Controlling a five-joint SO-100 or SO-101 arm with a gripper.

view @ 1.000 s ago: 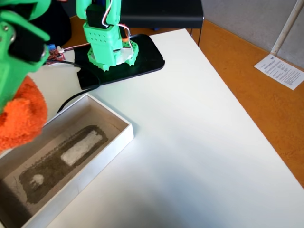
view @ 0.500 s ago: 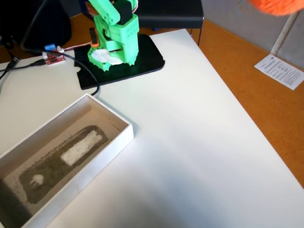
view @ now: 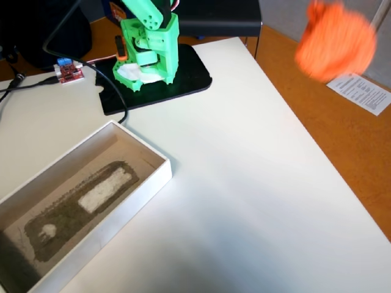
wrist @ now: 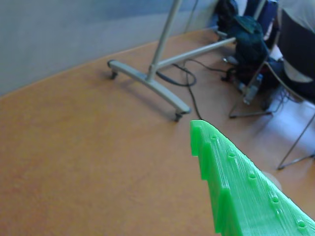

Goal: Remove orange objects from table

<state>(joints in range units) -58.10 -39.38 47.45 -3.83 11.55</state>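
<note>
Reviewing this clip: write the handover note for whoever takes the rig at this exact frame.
Gripper: only one green finger shows in the wrist view, pointing over the orange-brown floor; whether the jaws are open or shut cannot be told. Nothing visible in them.
Fuzzy orange object: blurred, off beyond the table's far right edge in the fixed view, above the floor and a sheet of paper. Whether it is airborne cannot be confirmed.
Done: no orange object shows on the tabletop; the white box holds none.
Left: confirm where the object lands, then bring the arm home.
</note>
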